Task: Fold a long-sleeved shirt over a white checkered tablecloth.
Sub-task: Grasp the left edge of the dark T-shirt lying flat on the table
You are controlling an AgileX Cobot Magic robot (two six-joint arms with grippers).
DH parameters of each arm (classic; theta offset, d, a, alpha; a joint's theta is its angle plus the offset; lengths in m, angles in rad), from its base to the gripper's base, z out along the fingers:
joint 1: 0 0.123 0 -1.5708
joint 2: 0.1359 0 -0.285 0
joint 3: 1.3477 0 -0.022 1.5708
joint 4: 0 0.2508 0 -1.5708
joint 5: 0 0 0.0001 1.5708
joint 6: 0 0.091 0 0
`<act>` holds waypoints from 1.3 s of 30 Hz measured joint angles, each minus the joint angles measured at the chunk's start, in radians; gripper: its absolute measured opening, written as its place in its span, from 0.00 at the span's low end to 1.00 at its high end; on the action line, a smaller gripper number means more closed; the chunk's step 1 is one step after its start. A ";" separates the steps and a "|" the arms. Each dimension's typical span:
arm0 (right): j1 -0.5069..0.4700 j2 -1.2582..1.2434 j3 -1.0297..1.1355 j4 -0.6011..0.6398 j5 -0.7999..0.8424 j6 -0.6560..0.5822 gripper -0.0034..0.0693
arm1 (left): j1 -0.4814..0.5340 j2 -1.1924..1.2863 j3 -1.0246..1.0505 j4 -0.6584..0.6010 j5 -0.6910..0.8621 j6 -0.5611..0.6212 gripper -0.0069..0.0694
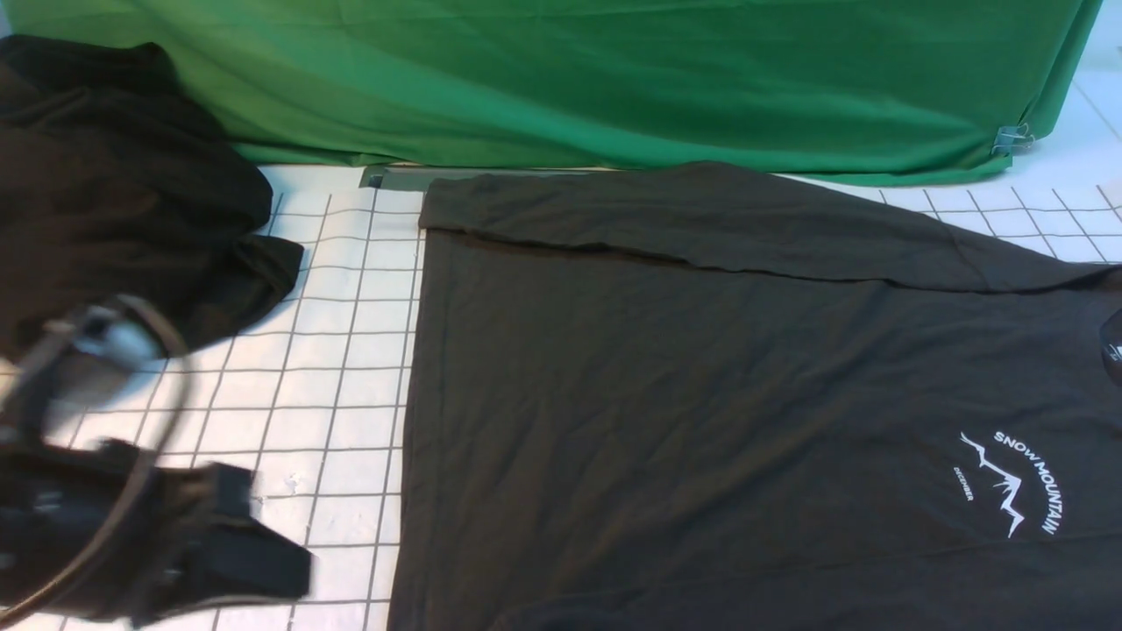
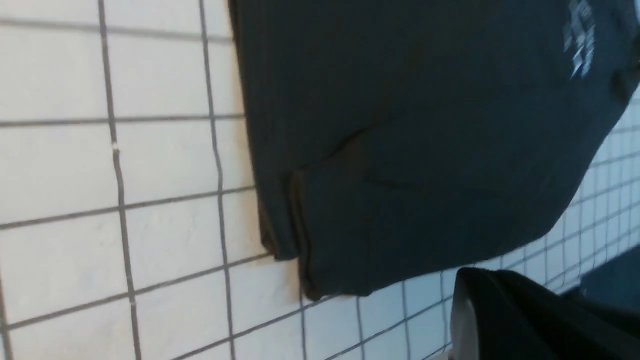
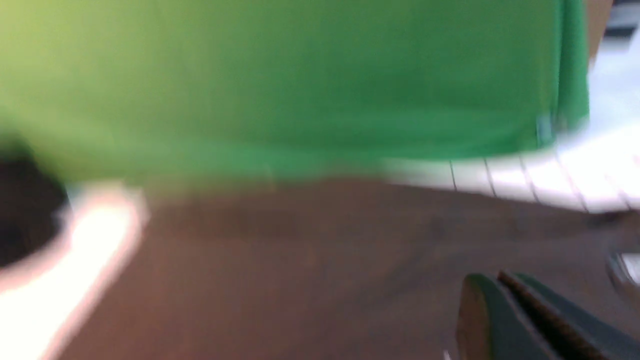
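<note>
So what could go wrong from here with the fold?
1. The shirt shows offset layers at its hem corner; the left hand may pinch just one.
2. The black garment lies near that hand and could snag.
3. The folded sleeve may slide off when the shirt is lifted.

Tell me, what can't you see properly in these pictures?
Long-sleeved shirt: front view's right and bottom edges cut it off.
Left gripper: blurred in front view; open or shut unclear.
Right gripper: right wrist view is blurred throughout; jaws unclear.
Small word beside the logo: too tiny to read.
</note>
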 joint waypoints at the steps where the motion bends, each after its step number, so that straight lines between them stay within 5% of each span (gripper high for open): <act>1: 0.000 0.055 -0.037 -0.012 0.095 -0.031 0.06 | -0.052 0.048 -0.002 0.008 -0.029 -0.006 0.10; 4: 0.001 0.205 -0.098 -0.032 0.314 -0.112 0.06 | -0.220 0.172 -0.021 0.058 -0.130 -0.055 0.14; 12: 0.001 0.367 -0.103 -0.039 0.407 -0.171 0.10 | -0.516 0.445 -0.172 0.329 -0.270 -0.324 0.40; 21: 0.001 0.368 -0.108 -0.039 0.405 -0.179 0.13 | -0.546 0.555 -0.195 0.380 -0.340 -0.354 0.61; 39: 0.002 0.368 -0.108 -0.038 0.395 -0.179 0.17 | -0.546 0.572 -0.201 0.389 -0.380 -0.354 0.49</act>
